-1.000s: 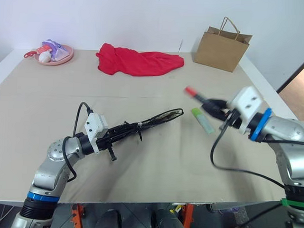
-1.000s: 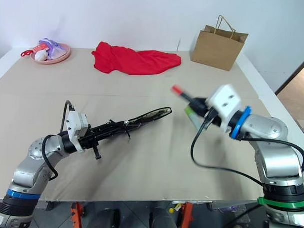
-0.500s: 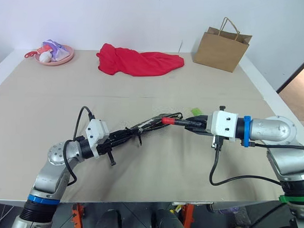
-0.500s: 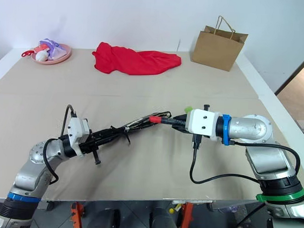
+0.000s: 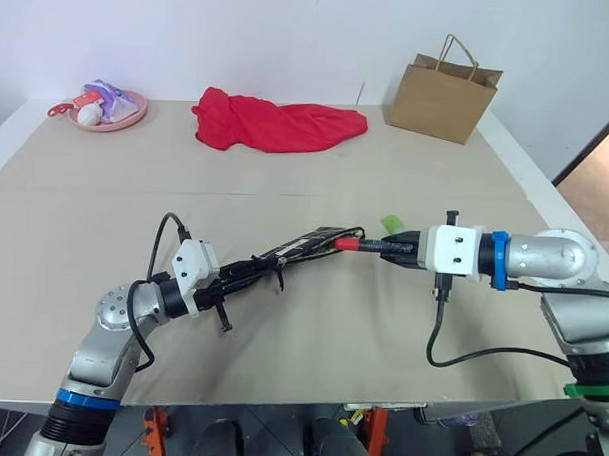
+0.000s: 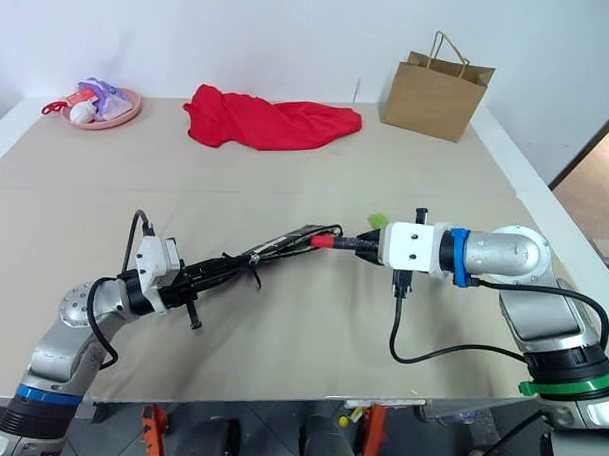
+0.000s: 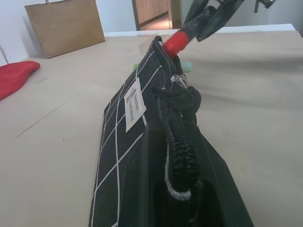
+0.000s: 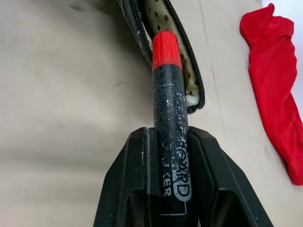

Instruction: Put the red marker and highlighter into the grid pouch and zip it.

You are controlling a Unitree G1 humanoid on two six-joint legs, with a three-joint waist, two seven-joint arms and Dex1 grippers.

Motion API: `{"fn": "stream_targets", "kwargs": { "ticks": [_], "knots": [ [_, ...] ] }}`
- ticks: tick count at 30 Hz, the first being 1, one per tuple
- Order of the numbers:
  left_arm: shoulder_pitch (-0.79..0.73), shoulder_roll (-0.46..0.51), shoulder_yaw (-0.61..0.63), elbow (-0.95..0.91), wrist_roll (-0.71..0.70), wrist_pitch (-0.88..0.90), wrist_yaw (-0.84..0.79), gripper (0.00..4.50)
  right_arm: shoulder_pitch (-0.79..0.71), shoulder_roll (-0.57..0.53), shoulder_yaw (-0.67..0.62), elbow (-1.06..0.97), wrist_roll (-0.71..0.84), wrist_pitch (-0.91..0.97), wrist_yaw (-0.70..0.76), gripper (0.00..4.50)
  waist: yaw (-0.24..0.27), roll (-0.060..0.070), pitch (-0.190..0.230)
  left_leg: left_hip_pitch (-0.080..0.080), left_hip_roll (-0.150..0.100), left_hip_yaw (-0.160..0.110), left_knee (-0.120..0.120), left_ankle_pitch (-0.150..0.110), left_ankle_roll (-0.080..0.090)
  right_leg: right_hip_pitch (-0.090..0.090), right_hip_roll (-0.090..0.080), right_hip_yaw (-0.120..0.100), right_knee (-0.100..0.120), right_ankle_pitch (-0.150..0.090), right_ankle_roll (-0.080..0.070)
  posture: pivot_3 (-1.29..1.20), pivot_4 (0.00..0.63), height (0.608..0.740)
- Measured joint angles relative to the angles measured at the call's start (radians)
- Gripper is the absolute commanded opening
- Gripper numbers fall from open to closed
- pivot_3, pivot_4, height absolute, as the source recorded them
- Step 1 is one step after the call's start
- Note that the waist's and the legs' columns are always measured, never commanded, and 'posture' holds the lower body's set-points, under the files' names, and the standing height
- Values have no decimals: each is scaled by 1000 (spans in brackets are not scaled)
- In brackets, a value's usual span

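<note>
On the left, our left gripper [image 5: 245,273] is clenched on one end of the pouch [image 7: 137,123] and lifts it a little off the table [image 5: 311,338]. We judge that this grip is there to keep the mouth steady and raised, so that a pen can go in along the length of the pouch. The pouch is black fabric with white grid lines and a small white label on its side. Its zipper is open at the far end, and a pale dotted lining shows inside the mouth in the right wrist view.

In the middle, the marker [image 8: 168,109] meets that mouth. Its red cap is at the opening, touching or just over the zipper edge; we cannot tell if the tip is already inside. The body is black, slim, with worn white print.

On the right, our right gripper [image 5: 409,249] is grasping the marker by its rear part, with the cap pointing toward the pouch, which seems the right way for sliding it in. The highlighter [image 5: 392,223] lies on the table just behind this gripper, partly hidden, only its green end showing. It is not yet picked, and the zipping is also not done.
</note>
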Motion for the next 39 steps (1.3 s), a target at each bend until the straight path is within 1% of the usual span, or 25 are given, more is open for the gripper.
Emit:
{"fn": "stream_targets", "kwargs": {
  "ticks": [4, 5, 9, 11, 15, 17, 19, 20, 21, 23, 24, 27, 31, 32, 34, 35, 36, 37, 39],
  "knots": [
    [-2, -4, -6, 5, 2, 0, -1, 0, -40, 33, 50, 48, -35, -36, 9, 591, 1, 0, 0, 0, 0, 0, 0, 0, 0, 0, 0, 0, 1, 0, 0, 0, 150, 740],
    [-6, -5, -10, 9, 2, -1, -1, 0, -95, 83, 98, 77, -57, -40, 15, 591, -2, 0, 0, 0, 1, 0, 0, 0, 0, 0, 1, 1, 1, 1, -1, 0, 150, 740],
    [-7, -6, -11, 11, 3, -2, -1, 0, -140, 142, 160, 81, -78, -55, 37, 591, 0, 0, 0, 0, 1, -1, 0, 0, 0, 0, 1, -1, 1, 1, -2, 0, 150, 740],
    [-7, -5, -12, 15, 6, -2, -1, 0, -180, 210, 231, 103, -112, -78, 51, 591, 0, 0, 0, 0, 1, 0, 0, 0, 0, 0, 0, -1, 1, 1, -2, 0, 150, 740],
    [-7, -2, -11, 17, 6, -2, -2, 0, -229, 269, 260, 140, -138, -88, 54, 591, 1, 0, 0, 0, 0, 0, 1, 0, 0, 0, 0, -1, 1, 1, -2, 0, 150, 740],
    [-7, 3, -8, 18, 7, -2, -1, 0, -242, 292, 268, 161, -146, -89, 55, 1678, 1, 0, 0, 0, 0, -1, 1, 0, 0, 0, 0, -1, 1, 1, -2, 0, 150, 740],
    [-7, 3, -7, 18, 7, -2, 0, 0, -242, 304, 275, 162, -145, -89, 59, 2278, 1, 0, 0, 0, 0, -1, 1, 0, 0, 0, 0, -2, 2, 1, -2, 0, 150, 740],
    [-7, 3, -8, 18, 7, -2, 0, 0, -242, 313, 277, 162, -143, -87, 62, 2872, 1, 0, 0, 0, 0, -1, 1, 0, 0, 0, 0, -2, 2, 1, -2, 0, 150, 740],
    [-7, 3, -8, 18, 7, -2, 0, 0, -242, 315, 277, 162, -142, -87, 61, 3239, 1, 0, 0, 0, 0, -1, 1, 0, 0, 0, 0, -2, 2, 1, -2, 0, 150, 740],
    [-7, 3, -8, 18, 7, -2, -1, 0, -242, 316, 276, 162, -142, -88, 56, 4203, 1, 0, 0, 0, 0, -1, 1, 0, 0, 0, 0, -2, 2, 1, -2, 0, 150, 740],
    [-7, 3, -8, 18, 6, -2, 0, 0, -242, 315, 275, 164, -143, -89, 54, 4429, 1, 0, 0, 0, 0, -1, 1, 0, -1, 0, 0, -2, 2, 1, -2, 0, 150, 740],
    [-7, -1, -8, 18, 2, 2, 1, 0, -242, 300, 268, 167, -142, -90, 51, 4429, 1, 0, 0, 0, 0, -1, 1, 0, -1, 0, 0, -2, 2, 1, -2, 0, 150, 740],
    [-7, -10, -8, 17, -3, 16, 6, 0, -242, 270, 227, 173, -123, -80, 48, 4429, 1, 0, 0, 0, 0, -1, 1, 0, -1, 0, 0, -2, 2, 1, -2, 0, 150, 740],
    [-11, -15, -6, 17, -14, 22, 9, 0, -230, 246, 181, 150, -60, -7, 60, 4429, 1, 0, 0, -1, 0, -1, 1, 0, -1, 0, 0, -2, 2, 1, -2, 0, 150, 740],
    [-13, -16, -3, 14, -21, 23, 11, 0, -221, 224, 137, 128, -7, 51, 72, 4429, 2, 0, 0, -1, 0, -1, 1, 0, -1, 0, 0, -2, 2, 1, -2, 0, 150, 740],
    [-14, -16, 1, 11, -26, 25, 18, 0, -212, 193, 48, 87, 91, 159, 80, 4429, 3, 0, 0, -1, 0, -2, 1, 0, -1, 0, -1, -2, 2, 1, -2, 0, 150, 740],
    [-14, -16, 1, 10, -27, 25, 19, 0, -211, 187, 29, 79, 112, 181, 80, 4429, 3, 0, 0, -1, 0, -2, 1, 0, -1, 0, -1, -2, 2, 1, -2, 0, 150, 740],
    [-14, -16, 1, 6, -27, 26, 22, 0, -209, 161, -51, 55, 174, 246, 76, 4429, 2, 0, 0, -1, 0, -2, 1, 0, 0, 1, -1, -2, 2, 1, -2, 0, 150, 740],
    [-14, -16, 1, 1, -28, 27, 24, 0, -190, 139, -85, 52, 198, 271, 73, 4429, 1, 0, 0, 0, 0, -2, 1, 0, 0, 1, 0, -2, 2, 1, -2, 0, 150, 740]
  ]
}}
